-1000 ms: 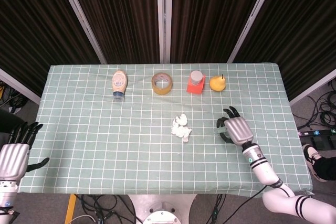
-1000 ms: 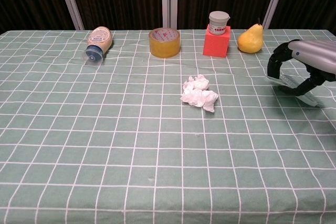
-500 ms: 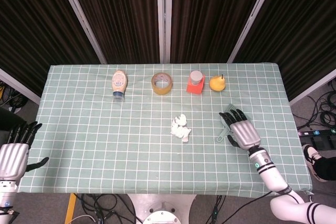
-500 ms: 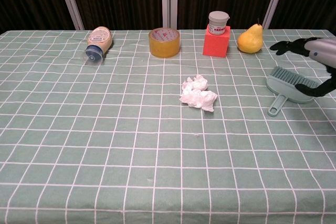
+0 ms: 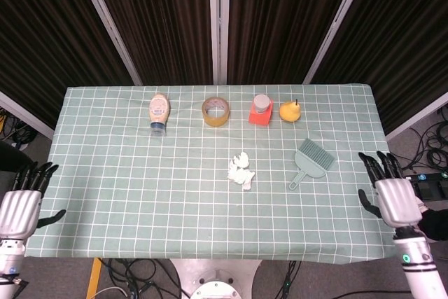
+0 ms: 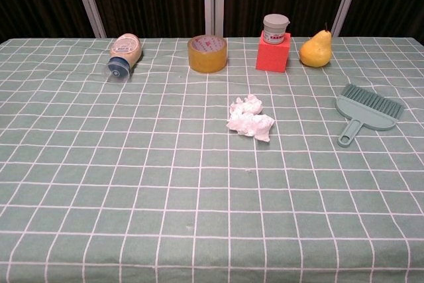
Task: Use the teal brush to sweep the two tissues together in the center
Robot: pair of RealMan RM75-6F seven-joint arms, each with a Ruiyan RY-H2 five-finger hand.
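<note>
Green checked table (image 5: 105,173), dark curtains behind. Your left hand (image 5: 19,208): off the left edge, fingers spread, holding nothing. Two tissues (image 6: 250,118): touching, mid-table, so gathering looks done. Teal brush (image 6: 366,109): lying free toward the right edge. Your right hand (image 5: 392,197): spread, holding nothing, past the right edge.

Teal brush (image 6: 368,109); white tissues (image 6: 250,118); green white-checked tablecloth (image 6: 132,177); yellow pear (image 6: 315,50).
</note>
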